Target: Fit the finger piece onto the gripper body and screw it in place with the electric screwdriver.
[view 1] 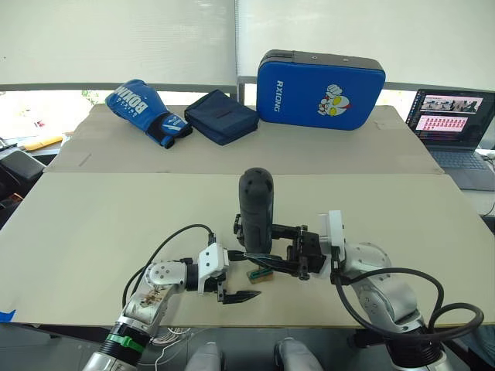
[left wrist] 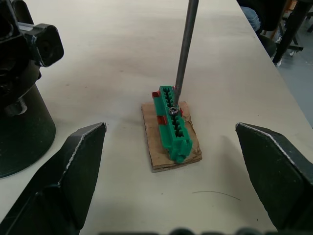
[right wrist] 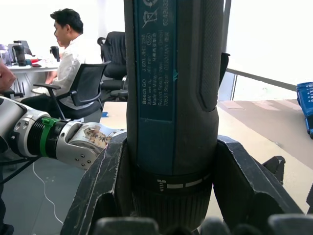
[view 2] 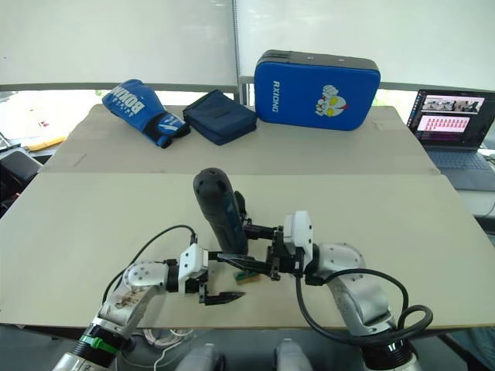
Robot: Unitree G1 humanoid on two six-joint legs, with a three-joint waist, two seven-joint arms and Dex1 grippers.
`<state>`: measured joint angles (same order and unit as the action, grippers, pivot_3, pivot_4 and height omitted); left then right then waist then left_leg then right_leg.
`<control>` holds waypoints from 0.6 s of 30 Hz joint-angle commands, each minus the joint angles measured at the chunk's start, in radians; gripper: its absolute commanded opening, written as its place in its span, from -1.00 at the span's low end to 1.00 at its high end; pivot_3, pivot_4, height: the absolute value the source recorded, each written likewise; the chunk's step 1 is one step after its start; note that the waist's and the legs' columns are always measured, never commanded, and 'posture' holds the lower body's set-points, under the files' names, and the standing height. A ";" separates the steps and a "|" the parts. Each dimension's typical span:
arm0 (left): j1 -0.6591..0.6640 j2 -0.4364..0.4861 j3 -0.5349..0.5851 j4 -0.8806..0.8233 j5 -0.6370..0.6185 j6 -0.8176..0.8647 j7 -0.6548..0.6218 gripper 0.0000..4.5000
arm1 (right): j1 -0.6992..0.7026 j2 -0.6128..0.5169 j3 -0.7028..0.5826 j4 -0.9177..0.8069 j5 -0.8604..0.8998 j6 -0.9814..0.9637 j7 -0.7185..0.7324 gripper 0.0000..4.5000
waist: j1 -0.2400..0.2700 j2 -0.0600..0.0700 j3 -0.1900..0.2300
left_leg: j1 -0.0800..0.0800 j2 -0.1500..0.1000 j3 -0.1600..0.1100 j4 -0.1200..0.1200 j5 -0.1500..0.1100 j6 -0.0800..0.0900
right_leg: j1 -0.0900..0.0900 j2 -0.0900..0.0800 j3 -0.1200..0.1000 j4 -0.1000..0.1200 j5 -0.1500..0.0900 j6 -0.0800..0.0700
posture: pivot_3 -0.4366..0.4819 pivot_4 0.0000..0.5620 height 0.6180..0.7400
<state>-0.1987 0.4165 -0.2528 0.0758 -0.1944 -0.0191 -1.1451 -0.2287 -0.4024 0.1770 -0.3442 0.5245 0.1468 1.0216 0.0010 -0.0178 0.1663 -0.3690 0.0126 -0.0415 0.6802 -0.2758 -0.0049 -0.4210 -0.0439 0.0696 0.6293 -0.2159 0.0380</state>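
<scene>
My right gripper (view 1: 267, 251) is shut on the electric screwdriver (view 1: 256, 207) and holds it upright, bit down. The thin bit (left wrist: 183, 49) touches a silver screw head (left wrist: 173, 111) in a small green block on tan card (left wrist: 171, 132). On either side of that block are the black fingers (left wrist: 63, 181) of my open left gripper (view 1: 236, 284), and neither touches it. The gripper body (left wrist: 22, 98), black on a round dark base, stands just beyond the block and is partly hidden behind the screwdriver (view 2: 241, 204). The finger piece is out of view.
At the table's far side lie a blue boxing glove (view 1: 147, 107), a dark blue pouch (view 1: 222, 116) and a blue strike pad (view 1: 320, 90). A laptop (view 1: 452, 124) sits at far right. A person sits on a chair (right wrist: 73, 58) off the table. The front table edge is close.
</scene>
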 commanded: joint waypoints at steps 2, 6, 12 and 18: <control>0.022 -0.009 -0.043 0.017 0.013 0.012 0.000 0.99 | -0.009 0.010 -0.018 -0.019 0.010 -0.028 -0.002 -0.15 | 0.000 0.000 0.000 | 0.000 0.000 0.000 0.000 0.000 0.000 | 0.000 0.000 0.000 0.000 0.000 0.000 | -0.05 -0.47 1.00; 0.021 -0.009 -0.044 0.017 0.013 0.013 0.000 0.99 | -0.008 0.008 -0.019 -0.016 0.010 -0.029 0.000 -0.15 | 0.000 0.000 0.000 | 0.000 0.000 0.000 0.000 0.000 0.000 | 0.000 0.000 0.000 0.000 0.000 0.000 | -0.05 -0.47 1.00; 0.022 -0.010 -0.044 0.016 0.013 0.013 0.001 0.99 | -0.005 0.005 -0.019 -0.017 0.010 -0.029 0.003 -0.15 | 0.000 0.000 0.000 | 0.000 0.000 0.000 0.000 0.000 0.000 | 0.000 0.000 0.000 0.000 0.000 0.000 | -0.05 -0.47 1.00; 0.022 -0.009 -0.044 0.015 0.012 0.014 0.000 0.99 | -0.004 0.005 -0.021 -0.014 0.008 -0.031 0.002 -0.15 | 0.000 0.000 0.000 | 0.000 0.000 0.000 0.000 0.000 0.000 | 0.000 0.000 0.000 0.000 0.000 0.000 | -0.05 -0.47 1.00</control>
<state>-0.1987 0.4165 -0.2530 0.0758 -0.1944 -0.0191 -1.1451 -0.2284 -0.4024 0.1775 -0.3314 0.5226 0.1457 1.0229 0.0009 -0.0178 0.1663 -0.3690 0.0126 -0.0415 0.6802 -0.2758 -0.0049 -0.4210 -0.0439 0.0696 0.6293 -0.2159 0.0380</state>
